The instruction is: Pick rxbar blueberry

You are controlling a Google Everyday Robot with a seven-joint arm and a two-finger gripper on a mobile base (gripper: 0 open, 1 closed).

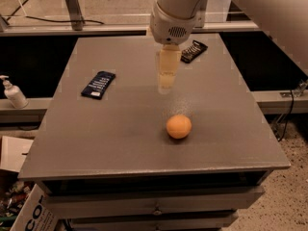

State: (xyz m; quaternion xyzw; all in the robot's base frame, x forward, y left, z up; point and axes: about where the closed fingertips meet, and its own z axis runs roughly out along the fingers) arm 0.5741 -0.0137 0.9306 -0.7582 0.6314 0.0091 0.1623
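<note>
A grey metal table (pixel 120 129) with drawers (pixel 154 203) below its top, seen from the front and slightly above. A white robot arm (pixel 175 13) reaches in from the upper right and ends in a pale, yellowish gripper (pixel 166 83) that points straight down. The gripper hangs over the middle of the table, towards the back half, and its tip looks to be above the surface rather than on it. From this angle it reads as one pale slab, so it is not possible to tell whether it is open or closed. Nothing can be seen in its grasp.

The rxbar blueberry (pixel 98 84), a flat dark navy wrapper with white lettering and a white patch at its near end, lies flat on the left part of the table. It sits to the left of the gripper, well apart from it, and is angled a little, with its far end leaning right.

An orange (pixel 179 127) rests on the table in front of the gripper, slightly to its right, nearer the front edge. A black snack wrapper with white stripes (pixel 193 51) lies near the back of the table, just behind and to the right of the arm's wrist.

Off the table, a white pump bottle (pixel 13 93) stands on a ledge at the left, and a cardboard box (pixel 33 211) sits on the floor at the lower left.
</note>
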